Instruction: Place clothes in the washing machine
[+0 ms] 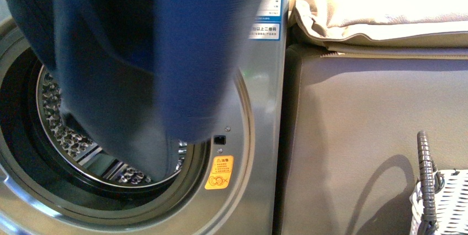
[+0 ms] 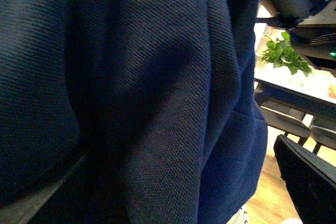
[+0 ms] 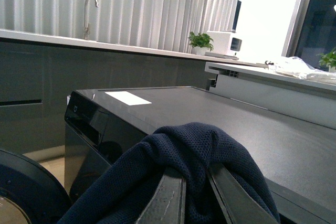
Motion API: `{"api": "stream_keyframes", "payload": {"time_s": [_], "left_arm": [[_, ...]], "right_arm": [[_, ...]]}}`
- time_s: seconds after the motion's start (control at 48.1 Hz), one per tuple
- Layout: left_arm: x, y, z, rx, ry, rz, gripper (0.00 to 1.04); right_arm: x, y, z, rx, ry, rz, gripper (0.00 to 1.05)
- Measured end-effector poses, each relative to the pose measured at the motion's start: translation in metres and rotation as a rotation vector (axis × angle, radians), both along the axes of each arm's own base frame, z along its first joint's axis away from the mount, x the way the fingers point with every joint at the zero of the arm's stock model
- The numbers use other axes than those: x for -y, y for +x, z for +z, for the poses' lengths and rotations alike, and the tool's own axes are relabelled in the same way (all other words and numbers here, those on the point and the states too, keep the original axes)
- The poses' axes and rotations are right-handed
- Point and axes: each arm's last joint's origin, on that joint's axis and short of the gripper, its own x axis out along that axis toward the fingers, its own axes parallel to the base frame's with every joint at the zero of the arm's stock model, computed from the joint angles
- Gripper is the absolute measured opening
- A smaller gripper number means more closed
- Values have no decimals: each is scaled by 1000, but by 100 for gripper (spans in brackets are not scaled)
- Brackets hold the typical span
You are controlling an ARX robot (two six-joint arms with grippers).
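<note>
Closest in, the right wrist view shows the right fingers (image 3: 170, 200) narrow, pinching a fold of the navy clothes (image 3: 194, 145) that humps over their tips. Behind them lies the flat top of the machine (image 3: 210, 111), and farther off a tap (image 3: 92, 3) and a plant (image 3: 200, 40) stand by a curtained wall.

The left wrist view is almost all cloth, close against the lens. Whether the left fingers are wide or narrow cannot be told from it.

Only the front view shows where the clothes hang. They are blurred and drape from above across the open porthole, with the lowest fold down at the lower rim of the drum (image 1: 60, 130). Whether that fold is inside or just in front I cannot tell.

An orange sticker (image 1: 219, 172) sits by the porthole's right edge, and a blue label (image 1: 267, 3) is at the front's upper right corner. Beside the machine is a grey sofa (image 1: 375, 135) with beige cushions (image 1: 386, 14) on top, and a white basket (image 1: 444, 202) stands nearer.
</note>
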Motion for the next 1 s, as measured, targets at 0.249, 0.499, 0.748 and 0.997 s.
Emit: {"api": "stream_keyframes", "payload": {"time_s": [0.249, 0.499, 0.748, 0.997], "left_arm": [[16, 28, 2, 15, 43, 137, 98], [32, 28, 8, 80, 32, 182, 98], [43, 19, 23, 165, -55, 125, 98], [41, 11, 33, 191, -161, 58, 98]], "right_arm": [[0, 0, 0, 0, 1, -3, 5], [0, 0, 0, 0, 1, -4, 5], [1, 0, 1, 3, 4, -7, 5], [1, 0, 2, 3, 5, -7, 5]]}}
